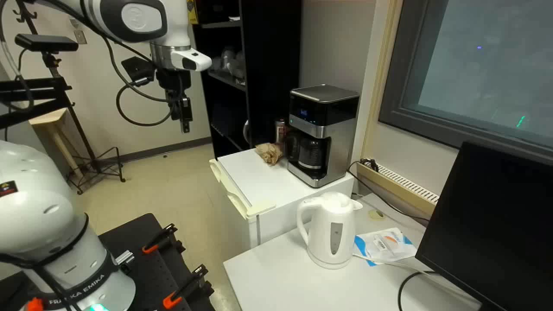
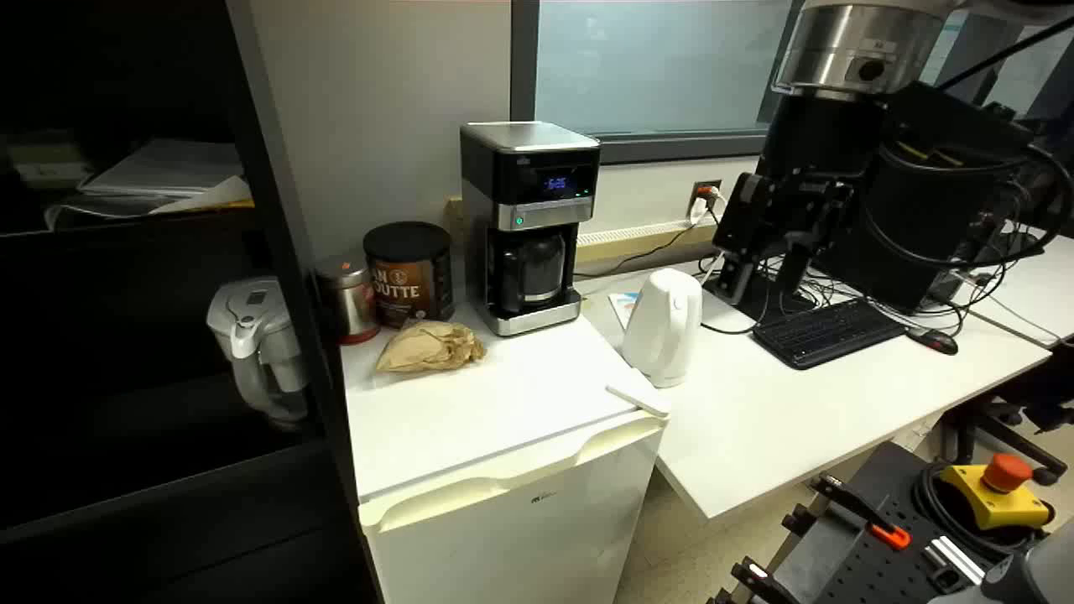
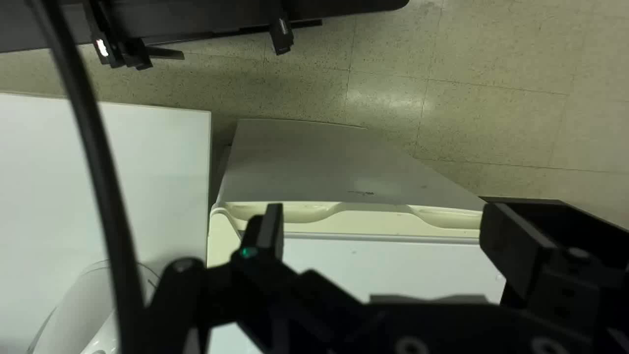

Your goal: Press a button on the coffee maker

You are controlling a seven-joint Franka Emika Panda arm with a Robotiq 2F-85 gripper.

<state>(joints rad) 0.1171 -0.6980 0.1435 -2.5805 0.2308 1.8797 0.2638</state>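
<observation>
Black with a silvery-grey band, the coffee maker (image 2: 545, 215) stands on the white fridge (image 2: 520, 403), between nine and ten o'clock from the gripper (image 2: 765, 283) in an exterior view. The step in hand looks to be the approach, the gripper well apart from the machine. The fingers (image 3: 273, 231) stand spread wide with nothing between them and point roughly toward six o'clock in both exterior views. They would do best brought together into one firm tip, turned to meet the front panel (image 2: 529, 186) squarely and lined up with a single button before pushing; the buttons are too small to tell apart. A short, straight press should serve, since a slanting shove could slide the machine or catch a neighbouring button. The white kettle (image 2: 663, 329), at four o'clock from the machine, is worth a wide berth. The wrist view misses the panel, so aiming must rest on the exterior views.

The display (image 2: 557, 183) glows with blue digits too blurred to trust. The coffee tin (image 2: 409, 274) shows "AN" and "OUTTE"; the arm's base (image 1: 86, 263) reads "FRANKA EMIKA", partly covered. The fridge's badge (image 2: 544, 497) is illegible.
</observation>
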